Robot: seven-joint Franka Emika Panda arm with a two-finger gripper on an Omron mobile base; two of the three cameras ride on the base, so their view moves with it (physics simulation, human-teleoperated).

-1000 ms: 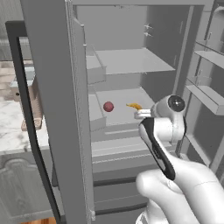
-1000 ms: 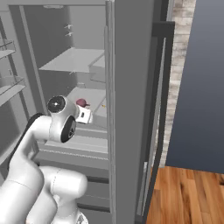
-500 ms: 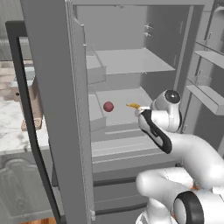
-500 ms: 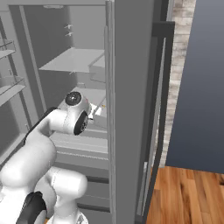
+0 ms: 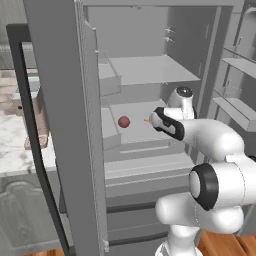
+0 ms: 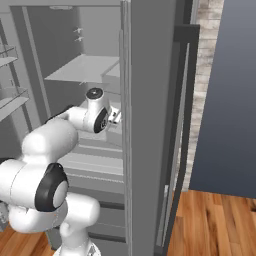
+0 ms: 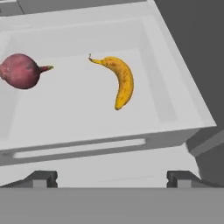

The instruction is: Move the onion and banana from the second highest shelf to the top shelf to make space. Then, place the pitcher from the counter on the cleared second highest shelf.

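Yellow banana (image 7: 121, 82) lies on the second shelf (image 7: 78, 109), ahead of the gripper (image 7: 111, 178) and slightly right. Jaws stand wide, holding nothing, short of the shelf's front lip. Onion (image 7: 20, 71) rests ahead, far left, apart from the banana.

onion (image 7: 20, 71): dull, papery-looking | banana (image 7: 122, 82): speckled matt peel | second highest shelf (image 7: 78, 109): smooth, perhaps plastic

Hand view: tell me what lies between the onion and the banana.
Nothing: bare second highest shelf separates the onion from the banana in the hand view.
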